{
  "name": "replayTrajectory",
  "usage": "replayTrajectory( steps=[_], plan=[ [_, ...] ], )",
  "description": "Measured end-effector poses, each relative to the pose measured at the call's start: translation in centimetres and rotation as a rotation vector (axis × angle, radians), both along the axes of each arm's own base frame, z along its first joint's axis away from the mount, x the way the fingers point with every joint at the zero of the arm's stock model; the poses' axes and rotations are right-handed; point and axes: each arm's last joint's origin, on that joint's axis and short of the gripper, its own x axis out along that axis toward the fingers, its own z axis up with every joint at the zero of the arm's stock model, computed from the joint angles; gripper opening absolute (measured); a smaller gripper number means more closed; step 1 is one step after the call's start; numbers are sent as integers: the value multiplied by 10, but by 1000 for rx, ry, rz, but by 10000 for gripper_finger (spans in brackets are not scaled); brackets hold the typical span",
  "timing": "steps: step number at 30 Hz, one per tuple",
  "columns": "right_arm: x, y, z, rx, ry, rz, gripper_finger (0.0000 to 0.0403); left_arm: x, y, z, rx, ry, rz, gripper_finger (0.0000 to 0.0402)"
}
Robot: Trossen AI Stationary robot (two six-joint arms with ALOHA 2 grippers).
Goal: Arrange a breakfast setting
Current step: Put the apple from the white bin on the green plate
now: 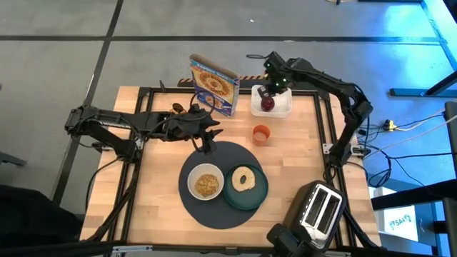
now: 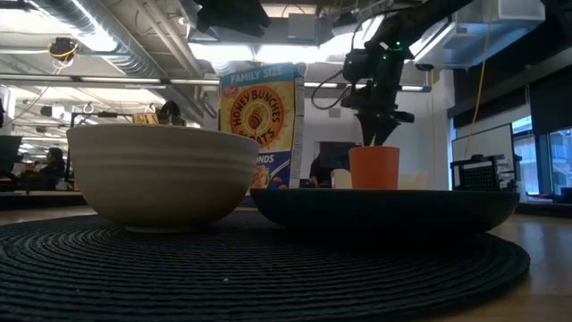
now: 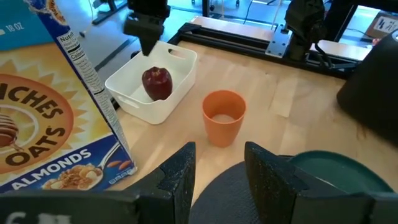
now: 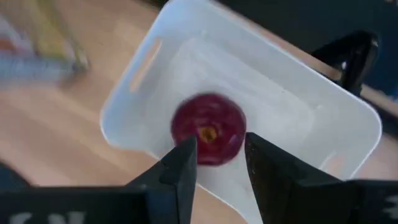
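A dark grey round mat (image 1: 187, 205) lies at the table's middle front. On it stand a white bowl (image 1: 206, 184) of brown cereal and a dark green plate (image 1: 263, 193) with a bagel (image 1: 244, 179). A small orange cup (image 1: 261, 133) stands on the wood beyond the mat. A red apple (image 4: 208, 127) lies in the white tub (image 4: 292, 106) at the far edge. My right gripper (image 4: 221, 155) hangs open just above the apple, clear of it, as the left wrist view (image 3: 146, 31) shows. My left gripper (image 3: 217, 168) is open and empty over the mat's far edge (image 1: 207, 141).
A cereal box (image 1: 214, 86) stands upright at the far edge, left of the tub. A black-and-silver toaster (image 1: 318, 207) sits at the front right corner. Bare wood lies left of the mat and between the cup and the toaster.
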Motion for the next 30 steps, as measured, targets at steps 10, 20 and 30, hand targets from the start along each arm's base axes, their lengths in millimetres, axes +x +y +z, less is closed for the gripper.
replayTrajectory(
  steps=[10,20,30],
  plan=[
    [19,5,-17,-37,224,404,126,0,0,0,-2,0,-3,131],
    [25,7,-20,-64,256,420,109,0,0,0,-6,-3,4,131],
    [28,2,-19,-52,145,-48,83,0,0,0,-5,-3,5,131]
  ],
)
